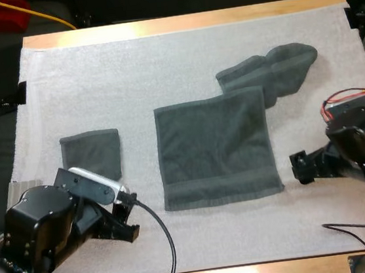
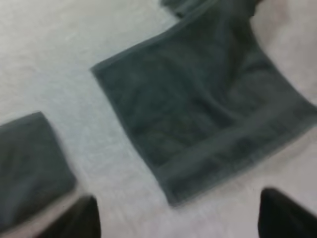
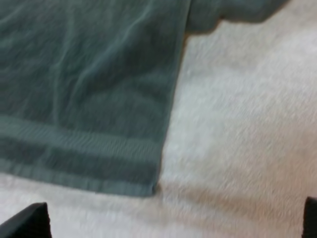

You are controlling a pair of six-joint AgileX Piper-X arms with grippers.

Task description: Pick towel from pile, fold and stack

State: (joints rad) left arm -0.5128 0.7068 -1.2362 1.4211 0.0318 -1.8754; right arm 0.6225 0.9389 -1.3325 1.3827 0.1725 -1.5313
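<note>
Fold step in hand: spread towel (image 1: 215,149) lies flat, centre. Crumpled towel (image 1: 280,69) at its 1 o'clock, folded towel (image 1: 92,153) at 9. Left pincer (image 1: 129,221) at 7, right pincer (image 1: 301,166) at 4, both wide, empty. Next, likely: pinch near-edge corners.

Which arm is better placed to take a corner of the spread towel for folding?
Right, I think: the right gripper, open, sits beside the near right corner of the spread towel. The left gripper, open, is farther from its corner, by the folded towel.
</note>
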